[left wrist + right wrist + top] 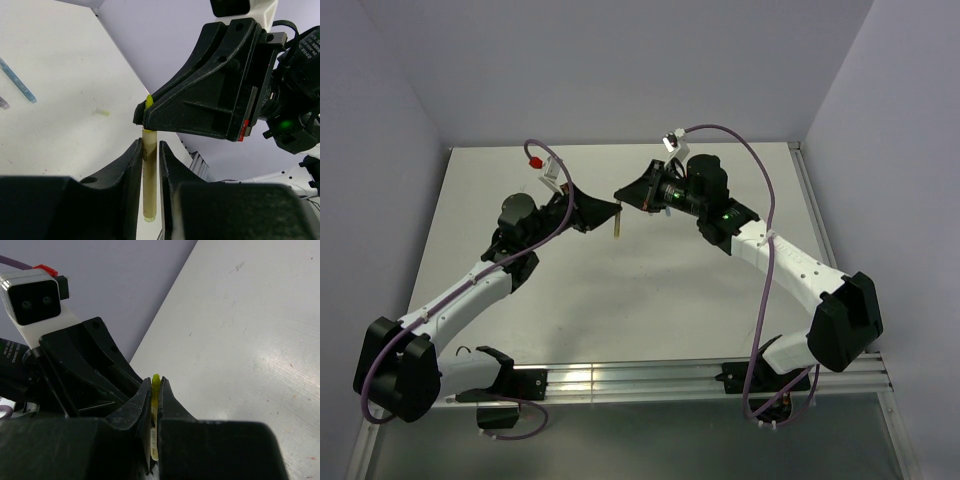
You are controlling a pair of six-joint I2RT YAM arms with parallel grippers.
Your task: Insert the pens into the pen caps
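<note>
Above the middle of the table [620,300], we are shifting our grip on the yellow pen [148,101] in mid-air.
The right gripper [155,390] is pinching the pen tight, keeping it steady for the change of grip. The left gripper [150,146] is standing slightly apart around the pale barrel of the same pen; we cannot tell if it is gripping. The blue pen [17,80] is lying on the table.
</note>
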